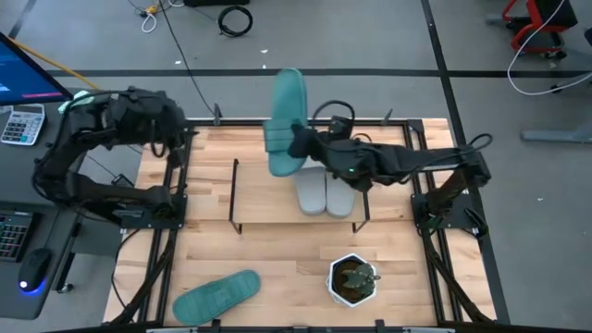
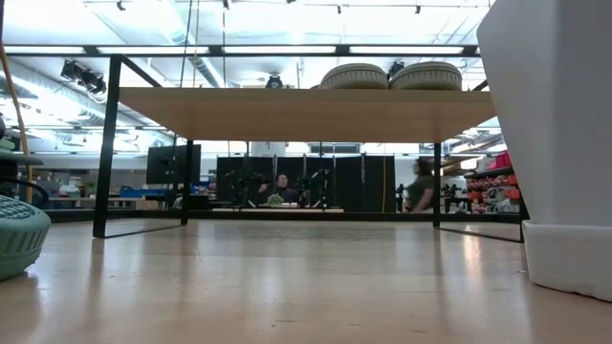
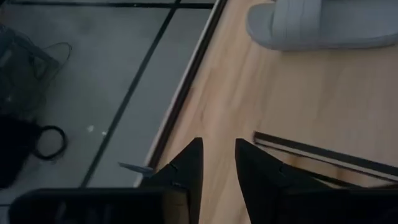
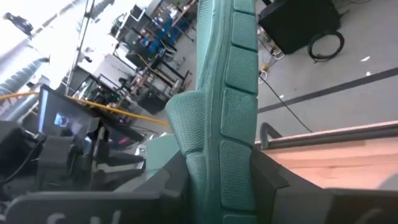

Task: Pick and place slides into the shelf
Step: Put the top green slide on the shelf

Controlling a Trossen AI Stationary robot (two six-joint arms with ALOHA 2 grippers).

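Teal slide (image 1: 286,118) sits clamped between the right gripper (image 1: 298,141) fingers (grey pair (image 1: 325,190) shelved, one teal (image 1: 215,296) left), left gripper (image 3: 217,163) fingers slightly apart.

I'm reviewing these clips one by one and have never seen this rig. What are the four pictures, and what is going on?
Two dark robot arms work at a wooden table. One picture looks straight down, one looks level across the tabletop, and one comes from each wrist. The right gripper is shut on a teal slide, held over the shelf. Two grey slides already lie on the shelf. Another teal slide lies near the table's front edge, beside a potted plant. The left gripper is moving at the far left corner, fingers slightly apart, empty.
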